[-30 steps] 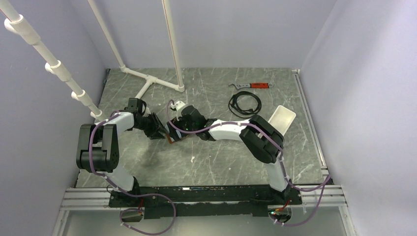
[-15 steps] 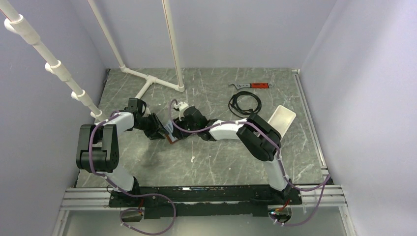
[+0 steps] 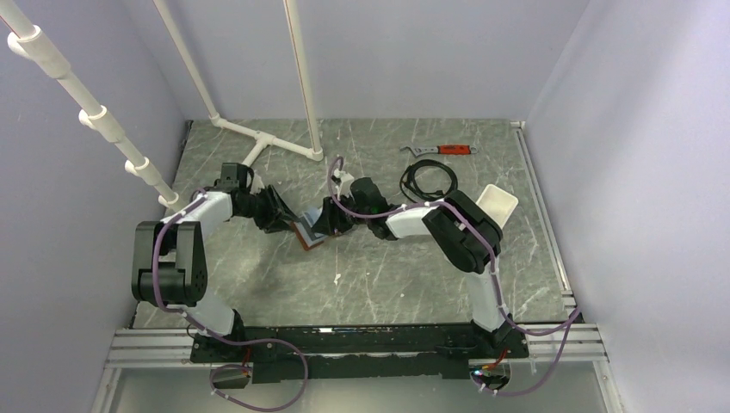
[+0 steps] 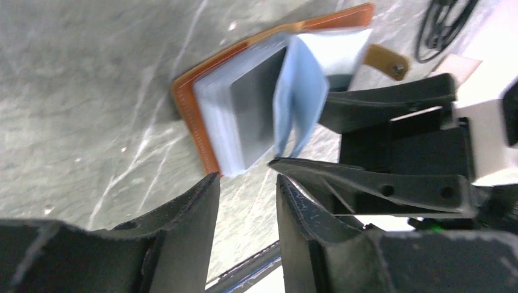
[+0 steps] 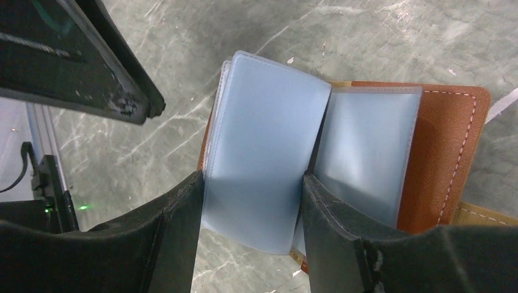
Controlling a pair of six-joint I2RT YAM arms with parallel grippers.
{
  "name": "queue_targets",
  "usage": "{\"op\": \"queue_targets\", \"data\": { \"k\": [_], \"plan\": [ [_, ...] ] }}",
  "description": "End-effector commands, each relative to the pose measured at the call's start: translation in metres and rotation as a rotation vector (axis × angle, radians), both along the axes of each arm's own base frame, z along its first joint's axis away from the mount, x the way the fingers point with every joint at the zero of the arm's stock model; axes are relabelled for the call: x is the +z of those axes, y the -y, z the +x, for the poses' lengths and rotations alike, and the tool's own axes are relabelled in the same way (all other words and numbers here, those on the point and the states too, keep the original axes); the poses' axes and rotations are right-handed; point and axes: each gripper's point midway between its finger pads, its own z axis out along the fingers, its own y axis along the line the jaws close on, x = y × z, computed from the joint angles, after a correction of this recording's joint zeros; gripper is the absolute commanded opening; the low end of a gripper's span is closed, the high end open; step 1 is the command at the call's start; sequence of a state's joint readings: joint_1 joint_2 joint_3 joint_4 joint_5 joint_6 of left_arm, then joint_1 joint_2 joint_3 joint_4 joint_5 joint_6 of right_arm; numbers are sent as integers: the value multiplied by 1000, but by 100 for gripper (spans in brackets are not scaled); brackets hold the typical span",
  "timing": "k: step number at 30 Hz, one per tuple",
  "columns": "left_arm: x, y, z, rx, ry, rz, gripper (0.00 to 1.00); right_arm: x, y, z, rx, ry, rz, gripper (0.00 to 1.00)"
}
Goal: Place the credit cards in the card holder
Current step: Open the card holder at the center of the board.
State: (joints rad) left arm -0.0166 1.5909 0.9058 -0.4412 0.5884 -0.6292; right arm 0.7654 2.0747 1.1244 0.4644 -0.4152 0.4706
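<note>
The card holder lies open on the table, brown leather with pale translucent sleeves. In the left wrist view a dark grey credit card sits inside one sleeve, and another sleeve leaf stands lifted. My left gripper is open just left of the card holder, with nothing between its fingers. My right gripper is closed at the holder's right side. Its fingers straddle the stack of sleeves and grip it. No loose cards show.
A white tray stands at the right behind my right arm. A black cable coil and a red-handled wrench lie at the back. White pipe frame stands at the back left.
My right arm has shifted slightly to the right, its gripper still at the open card holder. The left gripper has shifted slightly toward the back.
</note>
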Motion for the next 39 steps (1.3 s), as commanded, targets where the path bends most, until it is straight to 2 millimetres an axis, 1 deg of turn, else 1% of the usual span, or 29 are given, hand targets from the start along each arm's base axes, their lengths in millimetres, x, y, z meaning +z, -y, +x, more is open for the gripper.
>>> {"op": "queue_targets", "data": {
  "k": [1,6,11,13,14,18,20,22,25,29,31,35,37,39],
  "plan": [
    [29,11,27,-15,98,-84,43,17,-6,-3,40,-8,95,26],
    [25,23,38,-23,97,-124,49,16,-6,-1,41,-27,112,26],
    [13,36,45,-40,72,-119,46,16,-6,-2,45,-39,126,26],
    [13,41,47,-47,67,-134,45,17,-6,-2,44,-43,128,27],
    [13,44,49,-50,70,-142,45,16,-6,-2,40,-49,127,29],
    [25,56,53,-70,99,-172,45,18,3,2,-9,-98,94,59],
    [30,64,53,-85,105,-198,45,19,12,4,-44,-114,68,71],
    [33,71,54,-93,104,-213,46,22,21,5,-57,-120,45,76],
    [32,79,56,-105,99,-206,47,34,33,7,-73,-90,23,80],
    [29,87,57,-121,93,-204,49,40,47,11,-87,-74,-6,82],
    [26,90,58,-123,84,-199,49,37,53,14,-101,-70,-20,82],
    [20,88,58,-121,73,-174,50,34,55,17,-89,-55,-44,75],
    [18,85,56,-122,68,-152,51,35,51,15,-66,-54,-27,68],
    [15,79,53,-125,69,-83,54,35,48,13,-38,-55,-11,62]
  ]
}}
